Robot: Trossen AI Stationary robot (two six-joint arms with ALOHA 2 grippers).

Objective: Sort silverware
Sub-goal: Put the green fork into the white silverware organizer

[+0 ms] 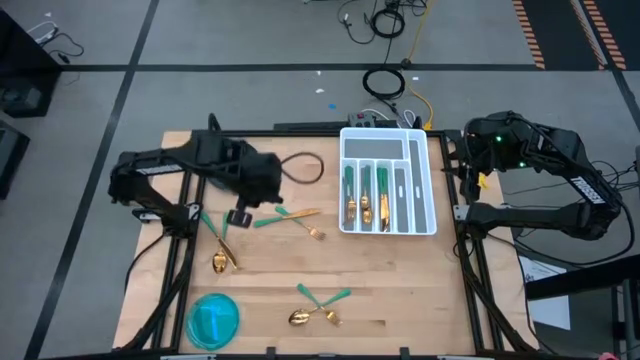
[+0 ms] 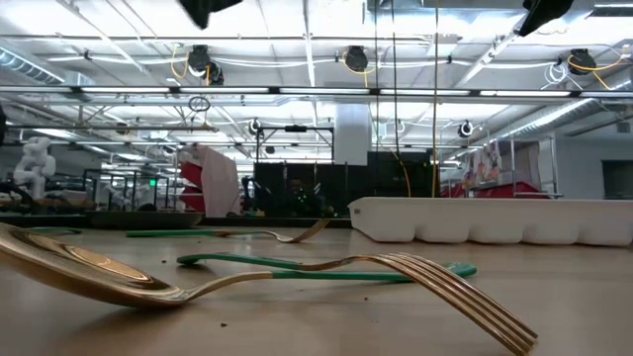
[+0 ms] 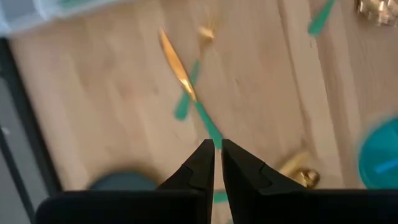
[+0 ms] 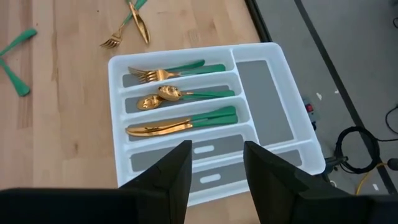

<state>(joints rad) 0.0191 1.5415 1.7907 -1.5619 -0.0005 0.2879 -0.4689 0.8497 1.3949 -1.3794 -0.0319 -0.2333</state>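
**Two dark arms seen against a pale wooden bench**

Both arms are being shown as matte black throughout, built from rounded joint housings linked by slim straight sections. The left arm (image 1: pixel 190 165) is being seen as a bulky black block at the wrist. On the right arm (image 1: pixel 540 160), small green lights are being displayed near the top joint, and pale lettering is being carried along one link, too small to read. The left gripper (image 3: pixel 217 163) is being presented as two black tapered fingers with angular, stepped inner faces. The right gripper (image 4: pixel 216 168) is being shown with two broader, wedge-shaped black fingers.
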